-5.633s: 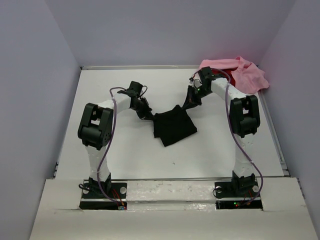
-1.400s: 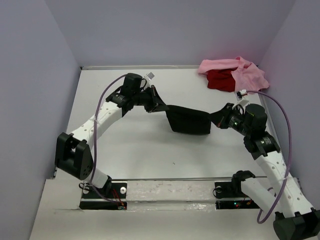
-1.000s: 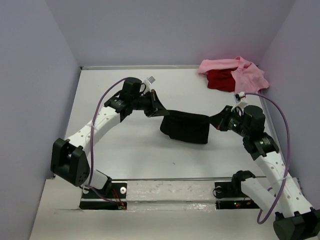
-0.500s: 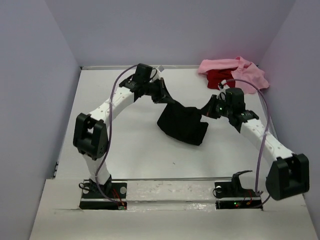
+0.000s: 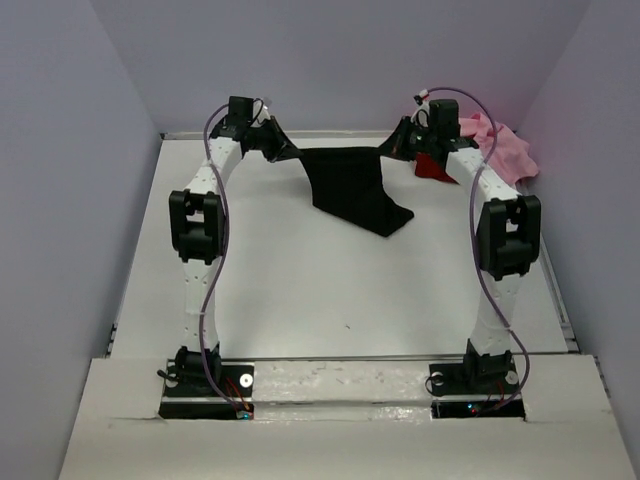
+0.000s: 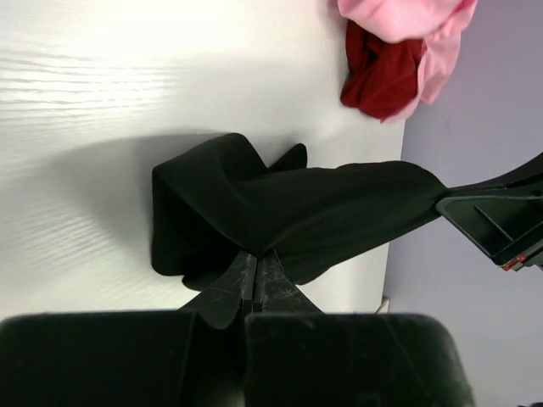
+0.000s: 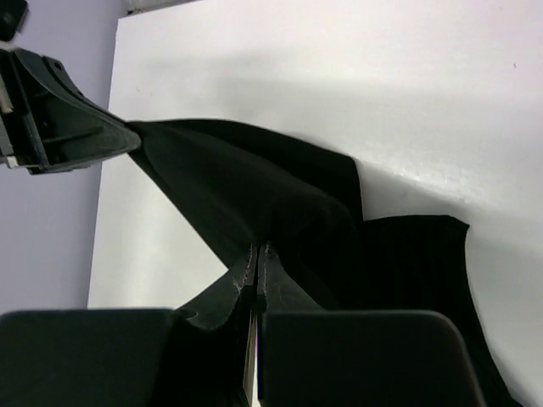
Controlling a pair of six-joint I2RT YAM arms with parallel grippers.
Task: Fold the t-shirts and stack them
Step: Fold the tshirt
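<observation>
The black t-shirt (image 5: 352, 186) hangs stretched between my two grippers at the back of the table, its lower part trailing on the surface. My left gripper (image 5: 285, 150) is shut on its left top corner; the left wrist view shows the jaws (image 6: 254, 257) pinching the black cloth (image 6: 280, 212). My right gripper (image 5: 398, 146) is shut on the right top corner, also seen in the right wrist view (image 7: 257, 252) with black cloth (image 7: 280, 203) draped from it. The pink t-shirt (image 5: 500, 150) and the red t-shirt (image 5: 432, 166) lie crumpled at the back right corner.
The pink and red pile (image 6: 399, 51) sits close behind my right arm by the right wall. The back wall and the table's back edge (image 5: 330, 134) are right behind both grippers. White table surface (image 5: 330, 290) lies in front.
Both arms have swung far back toward the rear wall and lifted, pulling the black t-shirt open and taut between them; earlier it hung bunched mid-table.
</observation>
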